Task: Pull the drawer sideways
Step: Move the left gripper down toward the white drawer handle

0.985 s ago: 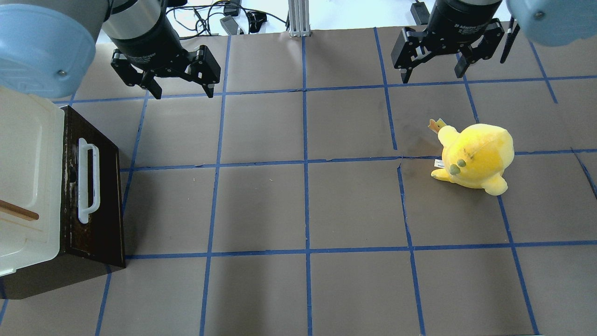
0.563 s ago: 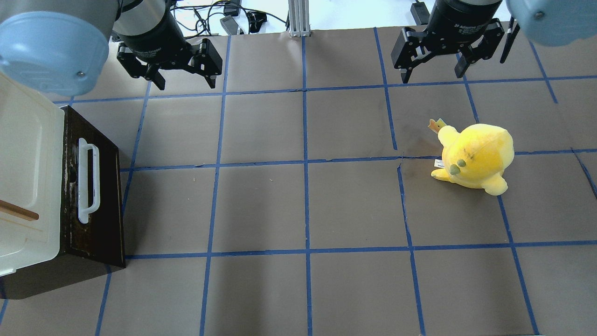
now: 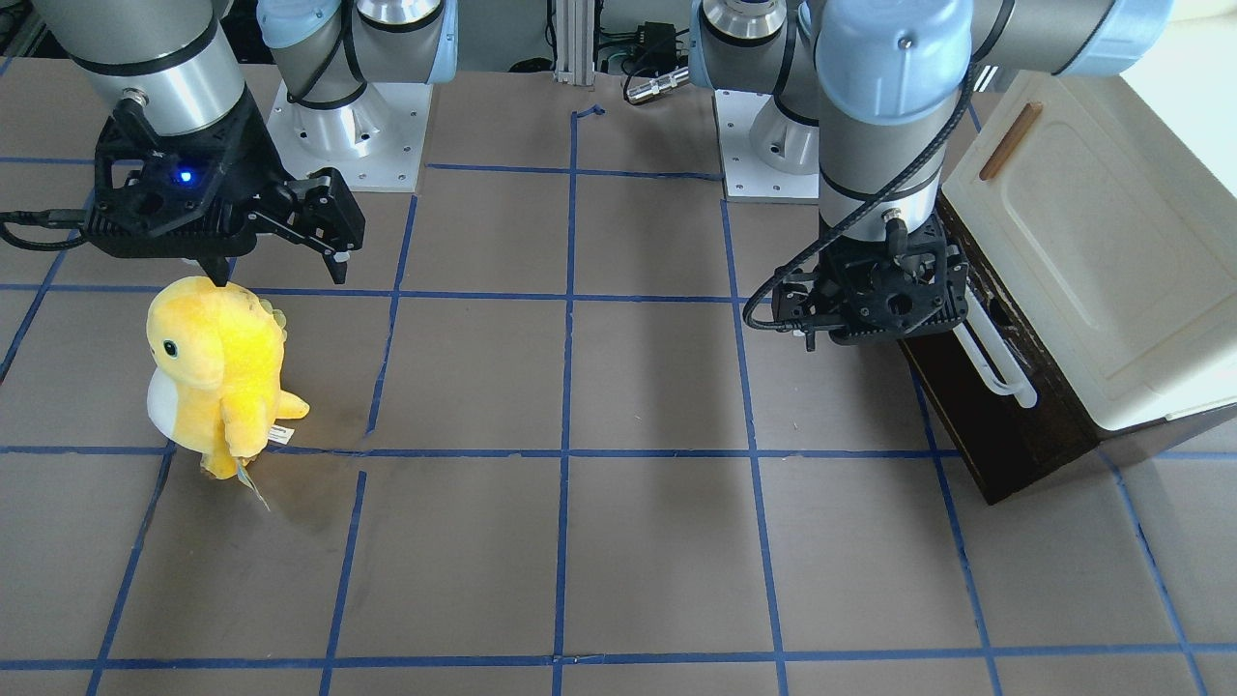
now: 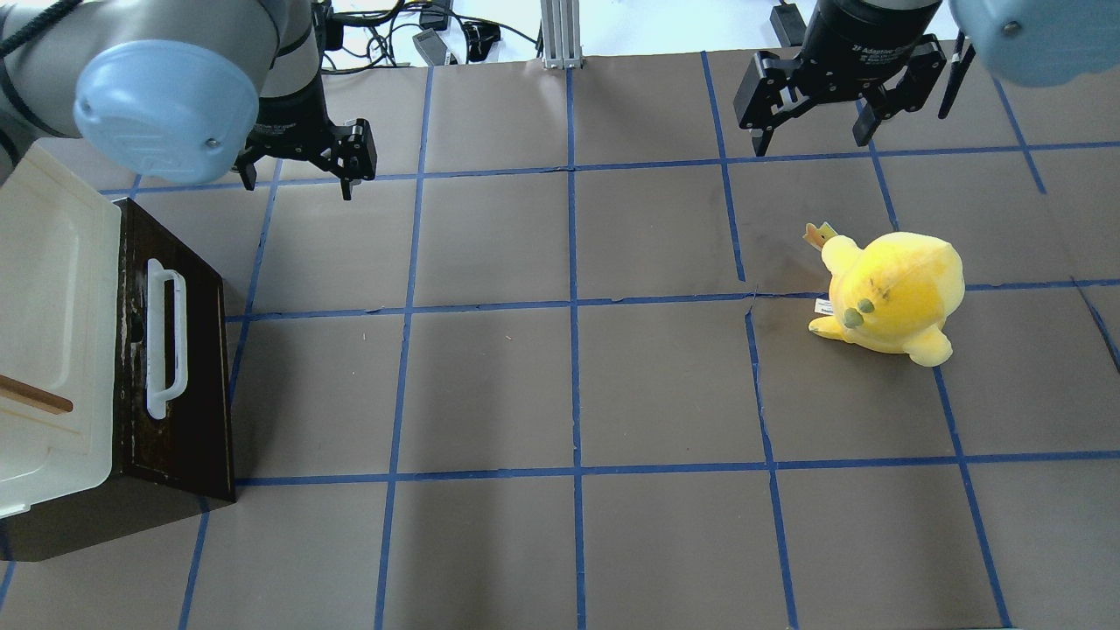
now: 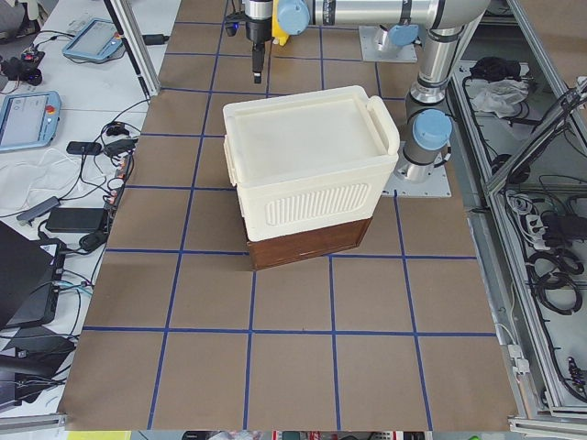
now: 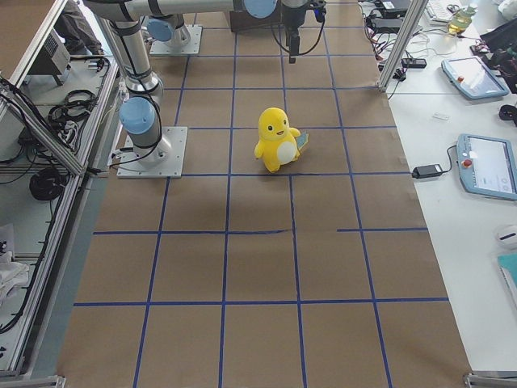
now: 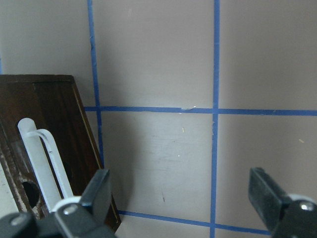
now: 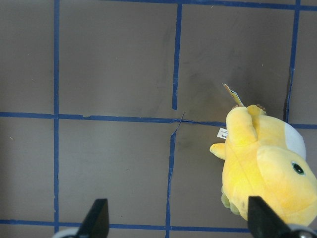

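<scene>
The left gripper (image 7: 181,186), fingers (image 7: 99,191) wide apart, should straddle the white handle (image 7: 43,171) of the drawer (image 7: 47,101) squarely before closing.

The drawer (image 4: 206,394) is dark-stained wood with a slight sheen, scuffed pale along one edge. Its handle (image 4: 166,337) is smooth white plastic. The cabinet (image 4: 52,289) is smooth cream plastic. The plush (image 4: 892,293) is fuzzy yellow cloth. The desk (image 4: 490,385) is matt brown and paper-like, with blue tape (image 4: 573,262) stuck across it.
</scene>
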